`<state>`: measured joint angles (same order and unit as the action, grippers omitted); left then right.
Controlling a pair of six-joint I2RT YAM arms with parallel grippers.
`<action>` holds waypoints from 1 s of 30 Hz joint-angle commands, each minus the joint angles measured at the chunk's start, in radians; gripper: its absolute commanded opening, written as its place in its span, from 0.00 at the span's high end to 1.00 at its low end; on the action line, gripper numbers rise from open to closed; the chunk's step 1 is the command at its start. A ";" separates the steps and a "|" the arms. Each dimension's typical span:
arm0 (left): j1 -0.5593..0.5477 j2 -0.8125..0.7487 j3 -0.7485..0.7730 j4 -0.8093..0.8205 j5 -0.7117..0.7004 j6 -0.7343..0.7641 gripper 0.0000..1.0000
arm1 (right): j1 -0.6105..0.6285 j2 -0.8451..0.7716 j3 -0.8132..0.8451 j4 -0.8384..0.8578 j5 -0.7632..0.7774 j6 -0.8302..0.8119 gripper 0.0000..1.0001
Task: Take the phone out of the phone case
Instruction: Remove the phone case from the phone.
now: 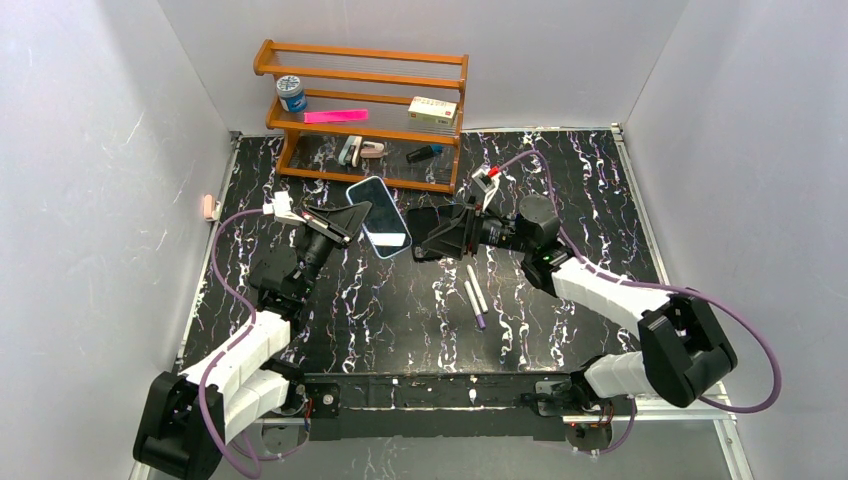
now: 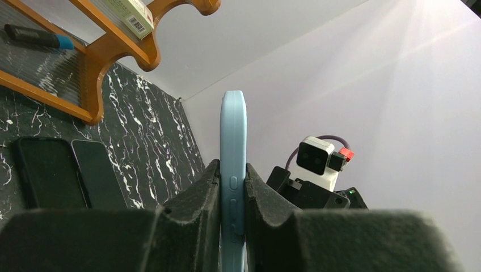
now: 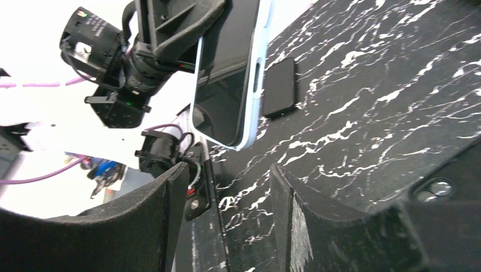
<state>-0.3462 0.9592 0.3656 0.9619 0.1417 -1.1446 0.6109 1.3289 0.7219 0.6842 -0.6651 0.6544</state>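
Hanging above the table (image 1: 400, 320), mid-width, toward the far edge: phone (image 1: 381, 218) in its case (image 2: 233, 170), with the left gripper (image 1: 345, 220) clamped on its left end. Long axis runs far-left to near-right, screen up. Right gripper (image 1: 428, 238) sits just beside the free end, jaws wide, holding nothing.

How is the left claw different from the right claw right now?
The left claw is shut on the blue phone case, while the right claw is open. The left claw holds the case off the table; the right claw holds nothing. Both have black fingers and point toward each other.
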 commanded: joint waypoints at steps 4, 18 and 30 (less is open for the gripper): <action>0.005 -0.024 0.009 0.077 -0.020 0.005 1.00 | 0.002 0.063 0.011 0.278 -0.132 0.258 0.42; 0.006 -0.019 0.023 0.087 0.012 -0.024 1.00 | 0.008 0.148 0.058 0.377 -0.171 0.364 0.50; 0.005 -0.003 0.015 0.132 0.028 -0.067 1.00 | 0.012 0.189 0.074 0.390 -0.171 0.383 0.51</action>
<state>-0.3458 0.9623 0.3656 0.9749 0.1692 -1.1786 0.6174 1.5009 0.7467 1.0203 -0.8234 1.0260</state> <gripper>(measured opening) 0.145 0.489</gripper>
